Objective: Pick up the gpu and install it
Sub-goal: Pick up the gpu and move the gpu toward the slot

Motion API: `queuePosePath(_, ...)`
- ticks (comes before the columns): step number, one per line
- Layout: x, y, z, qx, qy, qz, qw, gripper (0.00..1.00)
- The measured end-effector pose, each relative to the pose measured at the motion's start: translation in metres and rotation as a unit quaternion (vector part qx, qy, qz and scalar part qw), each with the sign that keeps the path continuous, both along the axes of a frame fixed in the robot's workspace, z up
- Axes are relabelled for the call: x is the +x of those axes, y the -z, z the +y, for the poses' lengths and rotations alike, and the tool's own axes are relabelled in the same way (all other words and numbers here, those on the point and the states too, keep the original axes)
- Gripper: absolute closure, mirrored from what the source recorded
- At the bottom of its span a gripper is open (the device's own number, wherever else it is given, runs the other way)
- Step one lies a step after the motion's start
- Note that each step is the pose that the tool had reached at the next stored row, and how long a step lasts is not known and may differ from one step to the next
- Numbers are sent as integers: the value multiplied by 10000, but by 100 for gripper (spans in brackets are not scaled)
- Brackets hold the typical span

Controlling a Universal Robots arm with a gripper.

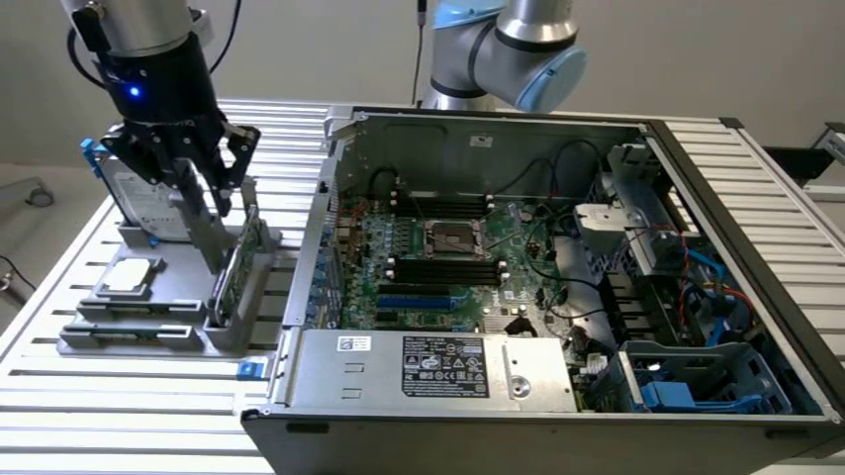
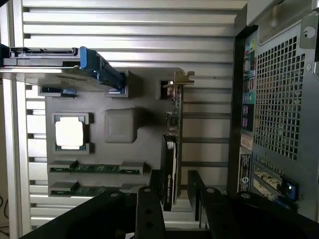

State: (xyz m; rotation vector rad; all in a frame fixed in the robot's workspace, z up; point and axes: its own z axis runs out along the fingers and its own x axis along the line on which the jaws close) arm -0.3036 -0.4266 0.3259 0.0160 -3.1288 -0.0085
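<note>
The gpu (image 1: 239, 265) stands on edge in a slot of the grey holder (image 1: 158, 341), its black shroud and green board seen edge-on in the wrist view (image 2: 172, 149), its silver bracket at the far end. My gripper (image 1: 225, 213) hangs just above it, open. In the wrist view the gripper (image 2: 173, 199) straddles the near end of the card, one finger (image 2: 149, 211) on each side, not pressing on it. Nothing is held.
On the same holder sit a silver hard drive in a blue frame (image 1: 133, 193), a square processor chip (image 1: 129, 277) and memory sticks (image 2: 94, 168). The open computer case (image 1: 739, 297) with its motherboard (image 1: 449, 267) lies at the exterior view's right, close beside the holder.
</note>
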Motion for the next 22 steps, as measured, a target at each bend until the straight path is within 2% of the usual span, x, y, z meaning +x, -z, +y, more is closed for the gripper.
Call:
queuePosePath(7,-8,127,-32,0,0,0,10000,64)
queuePosePath(22,-10,400,-38,0,0,1,10000,64)
